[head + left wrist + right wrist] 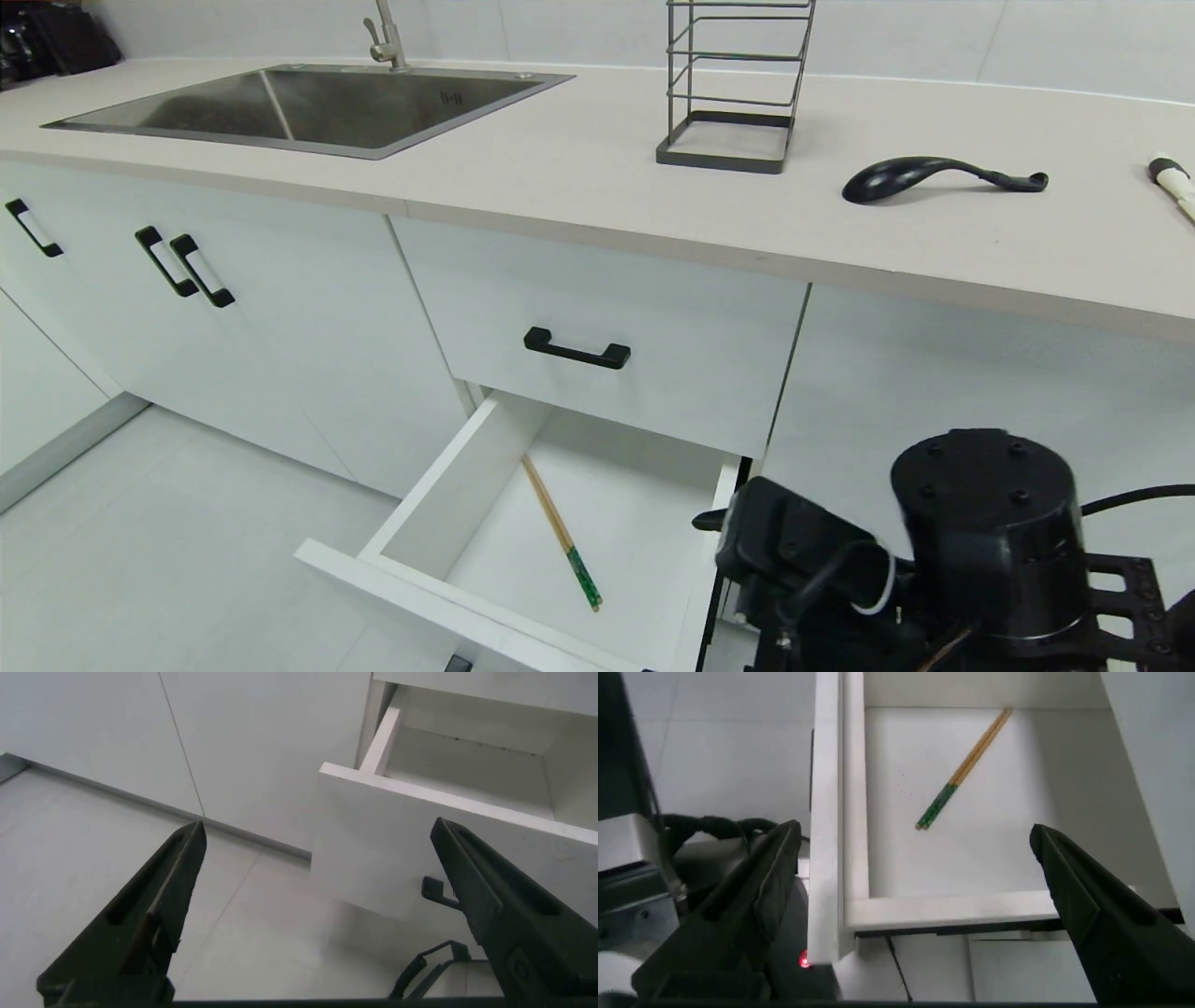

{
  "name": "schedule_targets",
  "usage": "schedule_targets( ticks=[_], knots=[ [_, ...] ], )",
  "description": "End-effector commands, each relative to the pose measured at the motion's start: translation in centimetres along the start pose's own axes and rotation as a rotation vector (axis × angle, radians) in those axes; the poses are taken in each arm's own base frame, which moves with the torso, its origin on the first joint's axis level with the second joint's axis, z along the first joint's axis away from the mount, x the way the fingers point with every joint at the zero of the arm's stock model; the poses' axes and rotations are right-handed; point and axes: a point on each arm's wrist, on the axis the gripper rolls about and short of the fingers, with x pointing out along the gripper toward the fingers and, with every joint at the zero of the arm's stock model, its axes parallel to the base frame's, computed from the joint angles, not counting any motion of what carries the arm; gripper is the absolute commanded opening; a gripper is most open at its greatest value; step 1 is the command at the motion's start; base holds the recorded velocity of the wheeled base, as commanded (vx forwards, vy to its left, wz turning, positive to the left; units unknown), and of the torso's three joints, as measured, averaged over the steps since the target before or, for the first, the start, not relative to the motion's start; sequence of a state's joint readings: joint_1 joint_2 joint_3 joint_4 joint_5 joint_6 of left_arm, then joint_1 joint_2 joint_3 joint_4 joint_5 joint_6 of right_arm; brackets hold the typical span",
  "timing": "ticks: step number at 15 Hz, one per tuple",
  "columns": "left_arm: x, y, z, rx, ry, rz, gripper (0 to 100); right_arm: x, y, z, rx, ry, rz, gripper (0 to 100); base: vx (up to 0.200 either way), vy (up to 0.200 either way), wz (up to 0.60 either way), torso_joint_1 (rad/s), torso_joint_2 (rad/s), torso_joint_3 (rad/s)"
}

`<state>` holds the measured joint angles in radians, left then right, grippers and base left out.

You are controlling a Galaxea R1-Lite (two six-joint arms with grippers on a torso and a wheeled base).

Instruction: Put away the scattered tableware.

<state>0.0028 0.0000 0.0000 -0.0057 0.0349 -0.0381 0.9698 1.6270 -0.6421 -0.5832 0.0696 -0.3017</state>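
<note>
Steel sink (308, 107) sunk in counter (560, 177), faucet (385, 37) at sink's back edge. Wire rack (738, 84) right of sink. Cabinet doors (308, 317), black handles (185, 269), below sink.

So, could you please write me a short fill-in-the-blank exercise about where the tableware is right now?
1. The chopsticks lie inside the open lower ____.
2. The black spoon rests on the ____, to the right of the wire rack.
3. The upper drawer is ____.
4. The left gripper and the right gripper are both ____.

Missing words: drawer; counter; shut; open.
</note>
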Motion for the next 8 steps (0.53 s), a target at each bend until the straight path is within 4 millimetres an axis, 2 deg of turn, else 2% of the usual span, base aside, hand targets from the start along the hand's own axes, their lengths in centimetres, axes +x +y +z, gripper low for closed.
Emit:
schedule_targets(
  ticks=[1, 5, 8],
  knots=[
    [0.0, 0.0, 0.0, 0.000, 0.000, 0.001, 100, -2.0, -1.0, -0.3, 0.016, -0.040, 0.020, 100, 0.000, 0.000, 0.00, 0.000, 0.00, 0.000],
    [0.0, 0.0, 0.0, 0.000, 0.000, 0.001, 100, -2.5, -0.8, -1.9, 0.066, 0.004, 0.043, 100, 0.000, 0.000, 0.00, 0.000, 0.00, 0.000],
    [0.0, 0.0, 0.0, 0.000, 0.001, 0.001, 100, -1.2, -0.5, -3.1, 0.058, 0.031, 0.053, 100, 0.000, 0.000, 0.00, 0.000, 0.00, 0.000]
  ],
)
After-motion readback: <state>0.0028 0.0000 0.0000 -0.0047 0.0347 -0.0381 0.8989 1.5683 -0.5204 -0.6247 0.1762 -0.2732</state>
